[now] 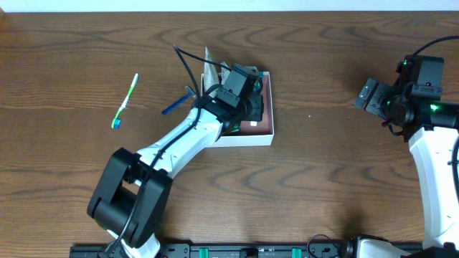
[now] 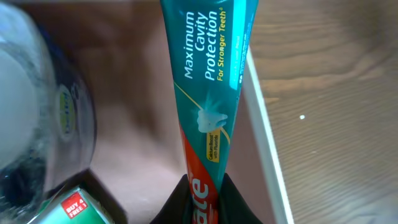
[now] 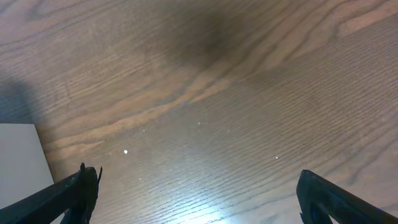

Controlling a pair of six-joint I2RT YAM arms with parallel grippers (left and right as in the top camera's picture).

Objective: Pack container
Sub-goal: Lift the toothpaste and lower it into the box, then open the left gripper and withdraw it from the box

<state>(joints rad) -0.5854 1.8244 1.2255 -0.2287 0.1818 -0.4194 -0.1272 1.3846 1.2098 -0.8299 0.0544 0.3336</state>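
Well, the left fingers [image 2: 169, 211] were clamped on a toothpaste tube [image 2: 208, 93] inside the container [image 1: 267, 107] on the surface [image 1: 323, 186], a rounded jar [image 2: 56, 124] crowding beside it. Beyond lay a green toothbrush [image 1: 126, 100]. Right fingers [image 3: 62, 196] hung apart, well away.

Container [image 1: 247, 138]: on the table [image 1: 323, 186], near its middle, a little toward the far side.
Left gripper [image 1: 251, 107]: over the container's inside.
Toothpaste tube [image 2: 211, 74]: in the container, close along one wall, its end between the left gripper's fingers.
Jar [image 2: 37, 124]: in the container, beside the tube.
Small box [image 2: 74, 208]: in the container, against the jar.
Slim handled tool [image 1: 174, 106]: on the table, just left of the container.
Toothbrush [image 1: 125, 100]: farther left, well apart.
Right gripper [image 1: 371, 95]: far right, well apart from the container.
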